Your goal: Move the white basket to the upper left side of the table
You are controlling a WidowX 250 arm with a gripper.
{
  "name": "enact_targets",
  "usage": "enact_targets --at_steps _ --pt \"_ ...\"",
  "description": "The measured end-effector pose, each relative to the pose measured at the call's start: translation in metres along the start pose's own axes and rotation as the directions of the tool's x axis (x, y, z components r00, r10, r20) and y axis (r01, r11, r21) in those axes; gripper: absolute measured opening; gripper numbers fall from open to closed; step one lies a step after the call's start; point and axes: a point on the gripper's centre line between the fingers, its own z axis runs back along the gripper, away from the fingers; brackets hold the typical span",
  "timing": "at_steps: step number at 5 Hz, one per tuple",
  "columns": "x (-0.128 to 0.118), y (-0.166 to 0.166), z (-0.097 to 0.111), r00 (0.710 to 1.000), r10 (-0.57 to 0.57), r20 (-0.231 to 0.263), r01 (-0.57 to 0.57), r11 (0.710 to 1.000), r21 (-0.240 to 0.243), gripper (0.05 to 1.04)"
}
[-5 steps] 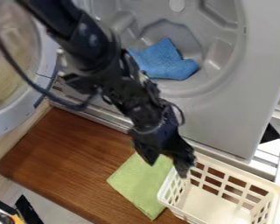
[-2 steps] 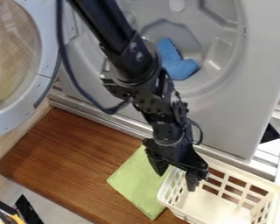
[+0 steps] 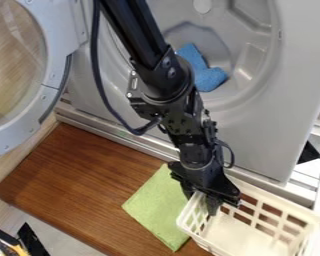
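White basket (image 3: 236,235): at the lower right end of the wooden table (image 3: 82,185), task's upper left corner well apart from it. To be held at one end only, so likely to swing or tip if raised; the far end would sag and drag.

Gripper (image 3: 201,204): over the basket's left end, one finger outside, one inside, the rim between them. Still closing on that wall, about half open. Thin slatted plastic; if the bite is shallow, the rim could slide out on the first pull, or the wall could flex.

Green cloth (image 3: 152,207): flat, right beside the basket's left end, in the line of travel. Whether any of it lies under the basket, cannot tell. A low drag would likely ruck it up or carry it along; a little lift should spare it.

Table: bare wood up and left of the cloth. Risk at the back edge: too wide a sweep and a basket corner catches the metal sill (image 3: 156,148).

Machine door (image 3: 52,75): open, its lower edge close by the table's upper left corner. Basket or arm could knock it if set down too far left or carried too high.

Cable (image 3: 102,90): loops loose beside the arm. Could snag on the door during the leftward swing.
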Motion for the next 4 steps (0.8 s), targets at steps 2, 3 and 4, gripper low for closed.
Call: enact_targets --at_steps 2,3,4 --pt "-0.0009 0.0006 -0.0002 1.0 -0.012 0.001 0.012 1.0 -0.002 0.136" --pt "-0.0014 0.0005 0.0001 1.0 -0.009 -0.001 0.009 1.0 -0.003 0.122" --pt "-0.0012 0.0006 0.0007 1.0 -0.009 0.002 0.009 1.0 -0.001 0.122"
